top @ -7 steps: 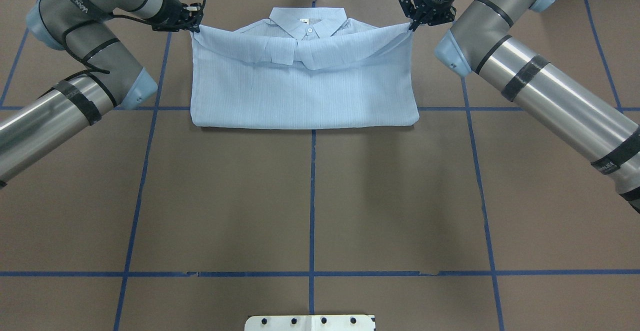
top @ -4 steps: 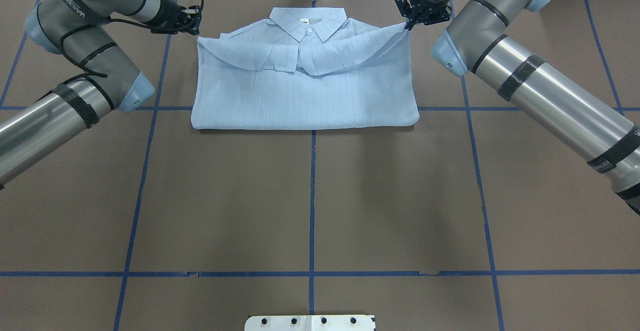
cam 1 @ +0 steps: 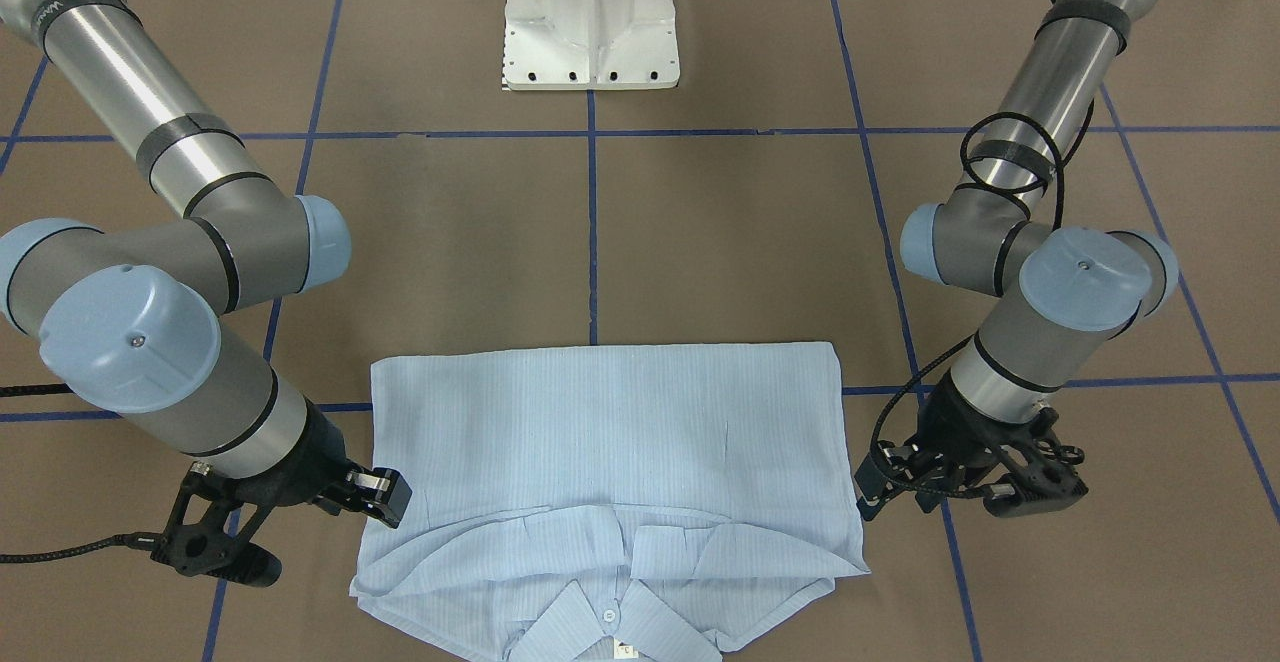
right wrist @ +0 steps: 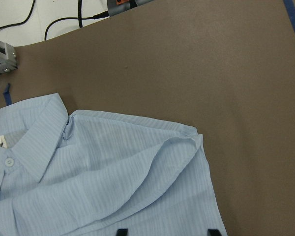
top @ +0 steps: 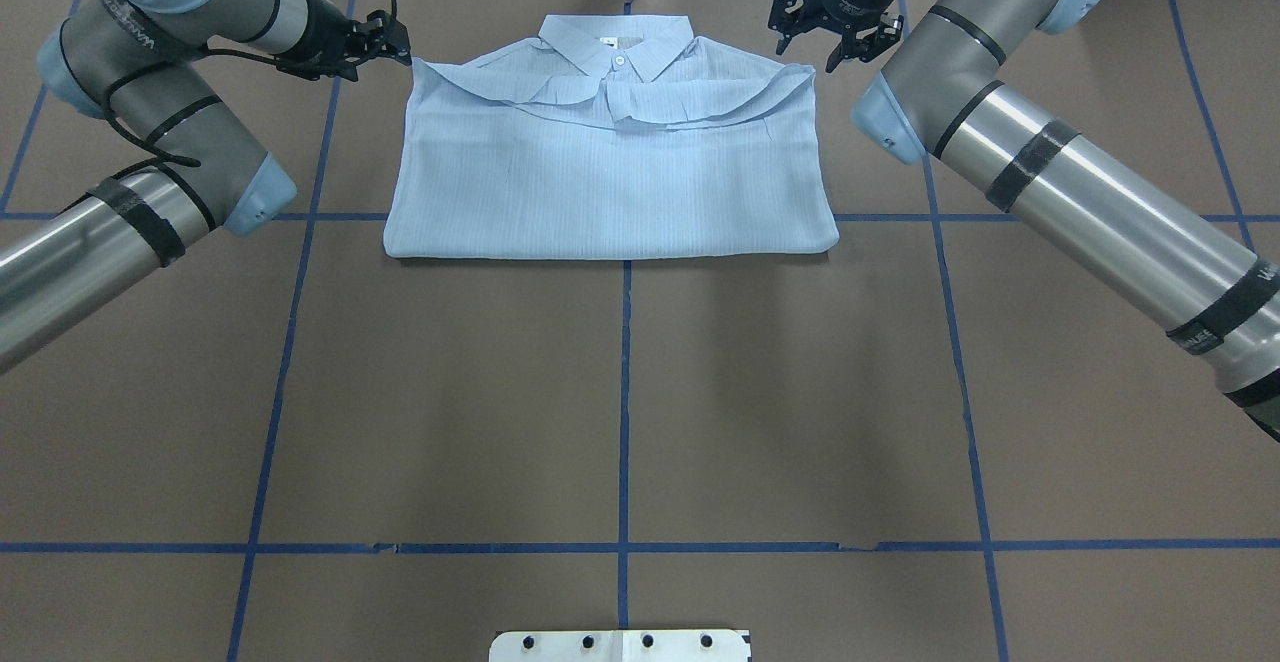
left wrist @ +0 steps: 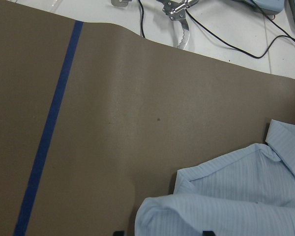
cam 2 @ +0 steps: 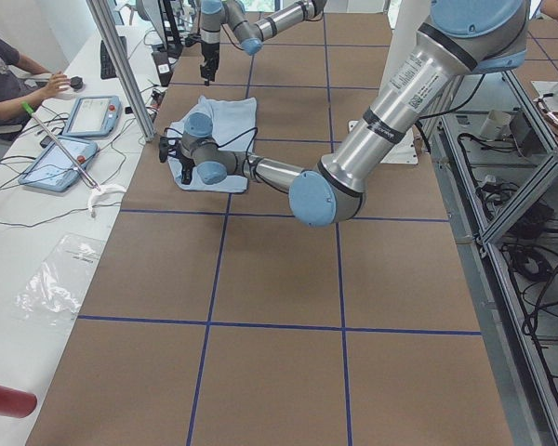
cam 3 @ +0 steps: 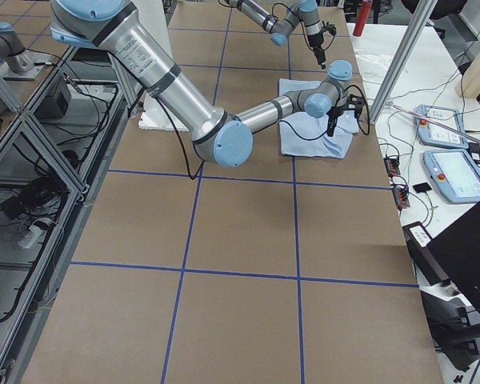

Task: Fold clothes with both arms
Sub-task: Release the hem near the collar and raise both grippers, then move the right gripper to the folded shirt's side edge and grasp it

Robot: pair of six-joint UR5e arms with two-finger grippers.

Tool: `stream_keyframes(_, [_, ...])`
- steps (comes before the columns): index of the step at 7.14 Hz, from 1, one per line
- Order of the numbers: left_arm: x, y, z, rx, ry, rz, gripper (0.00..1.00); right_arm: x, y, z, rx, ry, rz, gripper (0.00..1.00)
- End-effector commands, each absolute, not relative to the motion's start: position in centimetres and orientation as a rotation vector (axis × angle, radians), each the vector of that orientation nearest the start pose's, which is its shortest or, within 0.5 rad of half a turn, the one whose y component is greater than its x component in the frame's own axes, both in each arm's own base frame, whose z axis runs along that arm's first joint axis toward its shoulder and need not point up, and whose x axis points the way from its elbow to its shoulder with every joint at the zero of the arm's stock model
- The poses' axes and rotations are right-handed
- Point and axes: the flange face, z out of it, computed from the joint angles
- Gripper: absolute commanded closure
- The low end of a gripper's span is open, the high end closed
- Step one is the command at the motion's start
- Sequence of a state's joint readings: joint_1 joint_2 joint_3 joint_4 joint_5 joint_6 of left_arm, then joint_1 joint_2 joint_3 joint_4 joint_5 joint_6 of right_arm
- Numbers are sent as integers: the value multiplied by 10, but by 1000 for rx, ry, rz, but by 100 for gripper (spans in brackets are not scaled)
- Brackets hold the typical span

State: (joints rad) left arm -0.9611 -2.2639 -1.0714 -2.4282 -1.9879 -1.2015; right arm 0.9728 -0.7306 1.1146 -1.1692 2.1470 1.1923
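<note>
1. A thin light-blue striped shirt (top: 610,172) lies flat on the brown table with blue tape lines (top: 450,392). It is on the side far from the robot's white base (cam 1: 590,22).
2. The shirt is folded in half into a wide block. The smooth folded edge is nearest the robot. The pointed collar (top: 615,42) with its small white button (top: 619,60) is at the far end.
3. The shirt sits across the middle blue line, with about the same amount on each side.
4. The loose edge of the top layer lies just under the collar. It is wavy and puffs up a little at both corners.
5. The black left gripper (top: 400,47) is right beside the shirt's far left corner. I cannot tell if it touches the cloth. Its two fingers are spread apart. In the left wrist view a puffy fold of shirt lies under the gap between the fingertips, and they do not squeeze it.
6. The black right gripper (top: 828,40) hangs just past the far right corner. Its fingers are spread apart too, and it holds nothing.
7. The two silver-grey arms reach in from the two sides of the table.
</note>
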Motion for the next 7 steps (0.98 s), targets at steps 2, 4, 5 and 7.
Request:
stream_keyframes(2, [360, -679, 362, 369, 1084, -304, 0, -407, -643, 332, 51, -976, 256, 0])
stream_keyframes(4, [358, -673, 354, 362, 1103, -326, 0, -425, -586, 377, 11, -947, 206, 0])
stream_keyframes(5, [357, -673, 351, 364, 1107, -326, 0, -435, -577, 388, 14, -924, 204, 0])
stream_keyframes(7, [357, -672, 351, 365, 1108, -326, 0, -436, -573, 384, 12, -932, 195, 12])
